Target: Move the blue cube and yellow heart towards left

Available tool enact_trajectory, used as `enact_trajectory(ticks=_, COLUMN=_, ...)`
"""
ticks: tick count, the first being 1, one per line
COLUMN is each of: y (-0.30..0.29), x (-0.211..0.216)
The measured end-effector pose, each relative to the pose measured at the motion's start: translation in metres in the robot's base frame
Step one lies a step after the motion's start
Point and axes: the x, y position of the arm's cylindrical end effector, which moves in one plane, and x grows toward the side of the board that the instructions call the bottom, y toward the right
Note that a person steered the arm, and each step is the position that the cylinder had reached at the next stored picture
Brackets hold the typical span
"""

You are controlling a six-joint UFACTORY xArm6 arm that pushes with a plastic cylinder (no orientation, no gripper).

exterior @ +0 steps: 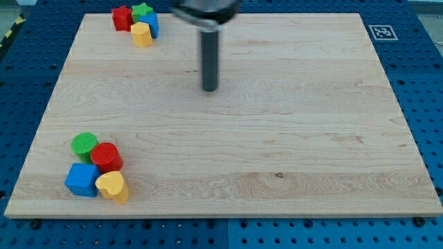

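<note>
On the worktop point(277, 138), upper middle: our tip point(209, 89) sits on bare wood, touching nothing. No fingers on this rig, just the rod, so it is neither wide, narrow nor holding anything.

Targets are ambiguous. There are two clusters, each with something blue and something yellow.
- View's bottom left: blue cube point(82, 180) and yellow heart point(112, 186) touching side by side, red cylinder point(106, 156) and green cylinder point(84, 144) right above them.
- View's top left: yellow block point(141, 33) (hexagonal), blue block point(152, 25) mostly hidden behind it, red block point(122, 18), green block point(142, 10).

We judge this the approach step: no contact made, push not begun. The bottom pair reads clearly as cube plus heart, so likely those. Both are already near the left edge, so there's little room left.

The next move calls for getting the tip to the right side of the chosen pair, then sweeping toward the view's left. For the bottom pair, contact goes on the heart's right face, low enough to miss the red cylinder.

Hard to make out:
- top cluster shapes; blocks overlap and are small
- rod's upper end cut off by the frame top, blurred
- marker point(380, 32) at the worktop's top right corner too small to read
</note>
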Motion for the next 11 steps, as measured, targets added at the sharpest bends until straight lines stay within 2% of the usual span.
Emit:
enact_trajectory(ticks=1, y=-0.095, x=0.004)
enact_trajectory(ticks=2, y=-0.166, x=0.024)
enact_trajectory(ticks=3, y=-0.202, x=0.069)
enact_trajectory(ticks=4, y=-0.210, x=0.113)
enact_trajectory(ticks=5, y=-0.208, x=0.122)
enact_trajectory(ticks=6, y=-0.187, x=0.163)
enact_trajectory(ticks=7, y=-0.182, x=0.186)
enact_trajectory(ticks=8, y=-0.178, x=0.190)
enact_trajectory(ticks=11, y=-0.111, x=0.200)
